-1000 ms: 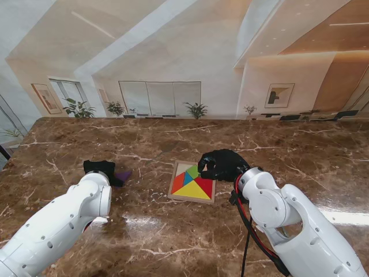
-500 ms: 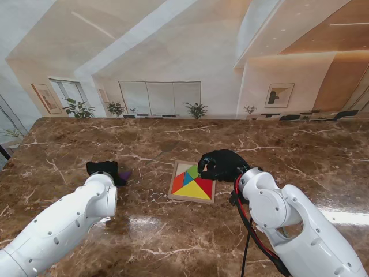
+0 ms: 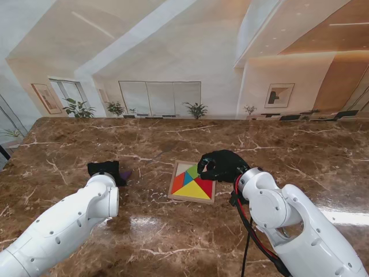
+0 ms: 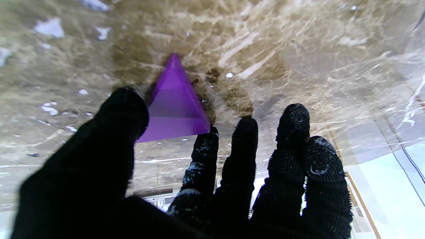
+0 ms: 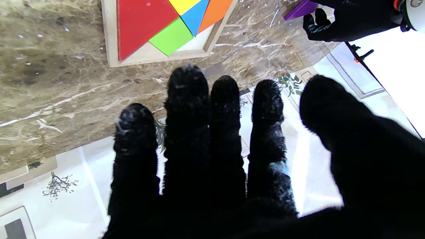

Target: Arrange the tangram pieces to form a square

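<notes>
Brown marble desk [image 3: 173, 231], glossy, mirroring the ceiling. Near its middle lies a wooden tangram tray [image 3: 192, 182], square-framed, holding a red triangle [image 3: 205, 185], a yellow triangle [image 3: 192, 191], an orange piece [image 3: 178, 182], a blue triangle [image 3: 187, 178] and a green piece [image 3: 193, 171]; they sit flush together, with a bare strip of tray floor showing along the far edge in the right wrist view. Right hand [image 3: 222, 164], black-gloved, sits at about 1 o'clock of the tray, over its far right corner; the wrist view shows all five fingers [image 5: 187, 99] extended and apart with nothing between them, so released, and the desk visible past the tips. Left hand [image 3: 104, 169], also black-gloved, is well apart from the tray at roughly 9 o'clock. The purple triangle [image 4: 174, 103] lies flat on the desk just at its fingertips, on the tray side of the hand. In the left wrist view the thumb [image 4: 123, 109] stands at one edge of the triangle and the index fingertip [image 4: 206, 139] at its corner; whether either actually touches cannot be told. Hand spread, not clenched, grasping nothing. From the stand view only a sliver of the purple piece shows past the glove.
</notes>
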{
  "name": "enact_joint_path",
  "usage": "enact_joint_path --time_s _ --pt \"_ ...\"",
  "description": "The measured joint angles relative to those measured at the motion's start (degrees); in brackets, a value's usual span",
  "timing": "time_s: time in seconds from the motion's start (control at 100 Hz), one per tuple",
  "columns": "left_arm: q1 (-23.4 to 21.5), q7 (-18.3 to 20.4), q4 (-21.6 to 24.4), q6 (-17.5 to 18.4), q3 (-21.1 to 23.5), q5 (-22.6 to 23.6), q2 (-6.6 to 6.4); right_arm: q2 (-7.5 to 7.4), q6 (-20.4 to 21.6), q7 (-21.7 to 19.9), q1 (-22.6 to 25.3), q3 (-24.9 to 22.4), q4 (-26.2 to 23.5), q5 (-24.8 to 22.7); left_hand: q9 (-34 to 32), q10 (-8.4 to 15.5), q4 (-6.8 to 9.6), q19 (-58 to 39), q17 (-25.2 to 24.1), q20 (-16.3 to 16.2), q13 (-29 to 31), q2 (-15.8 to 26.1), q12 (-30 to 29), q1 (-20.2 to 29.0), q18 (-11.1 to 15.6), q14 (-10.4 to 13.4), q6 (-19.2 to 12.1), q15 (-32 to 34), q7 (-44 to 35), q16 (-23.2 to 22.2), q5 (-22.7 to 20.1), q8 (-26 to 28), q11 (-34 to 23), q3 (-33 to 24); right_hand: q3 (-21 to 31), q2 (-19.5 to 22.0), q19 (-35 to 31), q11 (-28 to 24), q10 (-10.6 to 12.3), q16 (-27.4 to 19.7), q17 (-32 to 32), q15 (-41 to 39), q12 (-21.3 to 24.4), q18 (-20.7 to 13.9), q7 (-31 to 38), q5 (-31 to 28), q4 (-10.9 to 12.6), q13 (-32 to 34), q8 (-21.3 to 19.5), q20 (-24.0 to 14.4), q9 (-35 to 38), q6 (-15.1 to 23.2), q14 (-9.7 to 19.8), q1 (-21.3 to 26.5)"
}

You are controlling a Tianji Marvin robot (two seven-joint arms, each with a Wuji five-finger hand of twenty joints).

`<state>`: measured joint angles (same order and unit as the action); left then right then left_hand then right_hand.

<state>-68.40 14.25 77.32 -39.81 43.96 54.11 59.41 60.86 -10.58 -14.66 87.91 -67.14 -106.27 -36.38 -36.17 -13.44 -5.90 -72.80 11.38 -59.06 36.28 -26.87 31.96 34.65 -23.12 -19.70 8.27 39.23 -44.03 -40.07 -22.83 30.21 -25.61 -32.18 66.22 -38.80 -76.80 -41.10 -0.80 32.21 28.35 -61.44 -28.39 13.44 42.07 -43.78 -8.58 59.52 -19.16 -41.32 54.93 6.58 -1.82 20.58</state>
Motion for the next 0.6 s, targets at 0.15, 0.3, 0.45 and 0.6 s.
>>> enact_joint_path --time_s 0.15,0.3,0.45,0.6 --pt "0.32 -1.04 -0.35 -0.8 -0.95 -0.42 0.22 -0.01 -0.05 -0.08 0.0 0.02 -0.04 0.03 -0.5 0.1 0.0 0.0 0.71 0.0 0.89 -1.29 -0.13 0.0 -0.5 -0.01 -0.71 -0.27 -0.75 0.03 0.1 0.66 -0.06 -2.33 0.0 0.0 0.0 0.0 0.0 0.0 0.0 0.0 0.0 0.0 0.0 0.0 0.0 0.0 -0.01 0.0 0.0 0.0 0.0 0.0" --pt "0.43 -2.13 -0.52 -1.96 -1.29 -1.29 0.65 -0.01 -0.17 -0.05 0.0 -0.01 -0.09 0.06 -1.66 0.32 0.0 0.0 1.36 0.0 2.14 -1.4 -0.07 0.0 -0.64 -0.02 -3.7 -0.66 -1.55 0.04 0.06 0.75 -0.43 -2.82 0.0 0.0 0.0 0.0 0.0 0.0 0.0 0.0 0.0 0.0 0.0 0.0 0.0 0.0 -0.01 0.0 0.0 0.0 0.0 0.0" --pt "-0.2 -3.14 -0.11 -3.13 -1.09 -1.62 0.97 -0.01 -0.22 -0.06 0.01 -0.02 -0.12 0.12 -1.96 0.5 0.0 0.0 2.02 0.0 2.78 -1.4 0.02 0.0 -1.07 -0.02 -4.89 -0.48 -1.52 0.04 -0.09 0.75 -0.7 -2.82 0.0 0.0 0.0 0.0 0.0 0.0 0.0 0.0 0.0 0.0 0.0 0.0 0.0 0.0 -0.01 0.0 0.0 0.0 0.0 0.0" --pt "-0.24 -3.5 0.32 -5.05 -2.02 -1.96 1.05 -0.02 -0.22 -0.1 0.01 -0.03 -0.14 0.14 -1.95 0.2 0.0 0.0 2.11 0.0 2.79 -1.41 0.01 0.0 -1.07 -0.02 -3.98 -0.44 0.13 0.04 0.11 0.75 -0.7 -2.82 0.0 0.0 0.0 0.0 0.0 0.0 0.0 0.0 0.0 0.0 -0.01 0.0 0.0 0.0 -0.01 0.0 0.0 0.0 0.0 0.0"
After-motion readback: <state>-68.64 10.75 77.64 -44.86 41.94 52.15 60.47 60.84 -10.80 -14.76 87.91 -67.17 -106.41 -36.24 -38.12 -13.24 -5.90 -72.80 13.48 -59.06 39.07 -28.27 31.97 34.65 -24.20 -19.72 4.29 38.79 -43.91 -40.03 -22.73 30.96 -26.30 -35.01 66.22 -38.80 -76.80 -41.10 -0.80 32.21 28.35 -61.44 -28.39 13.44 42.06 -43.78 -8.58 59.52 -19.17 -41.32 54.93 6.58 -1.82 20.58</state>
